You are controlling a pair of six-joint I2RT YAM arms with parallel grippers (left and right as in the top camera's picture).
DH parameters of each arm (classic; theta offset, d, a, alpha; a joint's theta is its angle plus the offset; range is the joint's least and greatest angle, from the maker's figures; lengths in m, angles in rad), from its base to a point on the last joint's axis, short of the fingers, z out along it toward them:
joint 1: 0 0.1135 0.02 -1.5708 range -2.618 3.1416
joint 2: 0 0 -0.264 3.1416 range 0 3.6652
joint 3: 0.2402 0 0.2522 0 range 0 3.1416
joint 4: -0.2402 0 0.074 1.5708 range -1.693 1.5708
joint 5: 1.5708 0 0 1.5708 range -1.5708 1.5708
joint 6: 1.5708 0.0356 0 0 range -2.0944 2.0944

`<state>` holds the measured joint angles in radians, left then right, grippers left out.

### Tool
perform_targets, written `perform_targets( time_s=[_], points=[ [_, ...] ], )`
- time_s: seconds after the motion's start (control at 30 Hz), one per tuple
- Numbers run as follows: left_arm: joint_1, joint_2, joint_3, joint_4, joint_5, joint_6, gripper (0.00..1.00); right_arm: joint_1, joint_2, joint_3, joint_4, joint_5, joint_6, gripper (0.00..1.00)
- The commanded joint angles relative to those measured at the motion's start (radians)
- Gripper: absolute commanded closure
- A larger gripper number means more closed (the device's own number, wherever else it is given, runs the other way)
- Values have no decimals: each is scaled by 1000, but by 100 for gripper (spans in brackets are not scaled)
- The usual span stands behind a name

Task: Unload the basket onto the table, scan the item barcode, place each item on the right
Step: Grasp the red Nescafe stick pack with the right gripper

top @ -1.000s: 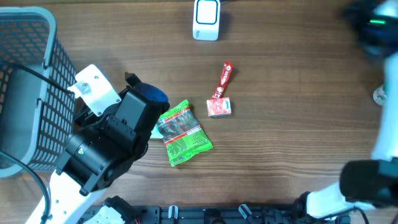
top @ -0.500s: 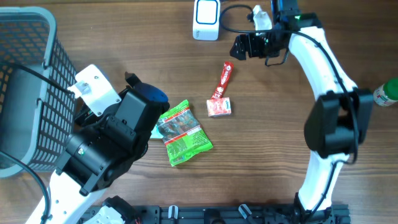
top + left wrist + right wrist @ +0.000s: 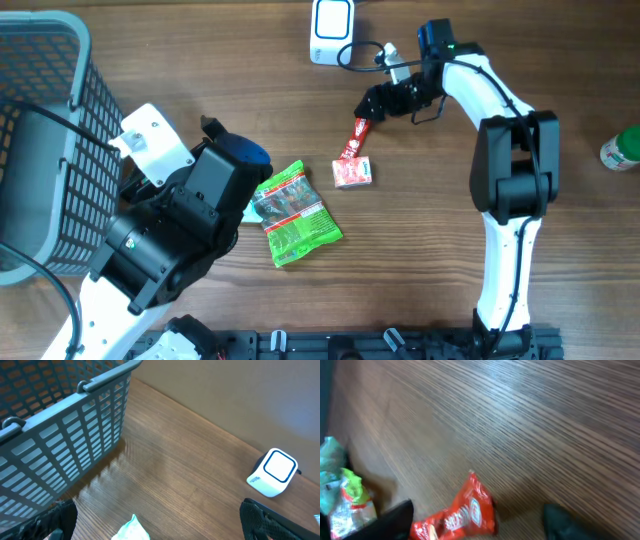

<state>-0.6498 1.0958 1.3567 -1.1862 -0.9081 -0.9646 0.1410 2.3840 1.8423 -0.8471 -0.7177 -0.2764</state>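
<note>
Two arms, one at the item. At the left edge stands the basket [image 3: 40, 120]. Beside it the left gripper [image 3: 165, 521] hangs with fingers spread wide and empty, just left of the green bag [image 3: 295, 213]. The scanner [image 3: 331, 18] sits at the far edge. Mid-table lies a red packet [image 3: 352, 173]; just far of it is the wrapper [image 3: 465, 515], a slim red stick. The right gripper [image 3: 482, 520] straddles its far end, fingers apart, nothing pinched yet. The wrapper looks light, soft, crinkly and slippery, so it is best pinched across that flat end, leaving its printed faces clear. A bottle [image 3: 622, 148] stands at the right edge.
</note>
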Motion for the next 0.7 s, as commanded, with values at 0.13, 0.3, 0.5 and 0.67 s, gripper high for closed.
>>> perform_targets(
  time_s=[0.13,0.3,0.5,0.67],
  points=[
    [-6,2,-3,0,-23,-12,0,8,89,-47,52,-43,-28,51],
    [-6,2,-3,0,-23,-12,0,18,94,-71,81,-42,-27,73],
    [-6,2,-3,0,-23,-12,0,15,92,-58,105,-34,145,96],
    [-6,2,-3,0,-23,-12,0,-54,58,71,-100,-36,476,96]
  ],
)
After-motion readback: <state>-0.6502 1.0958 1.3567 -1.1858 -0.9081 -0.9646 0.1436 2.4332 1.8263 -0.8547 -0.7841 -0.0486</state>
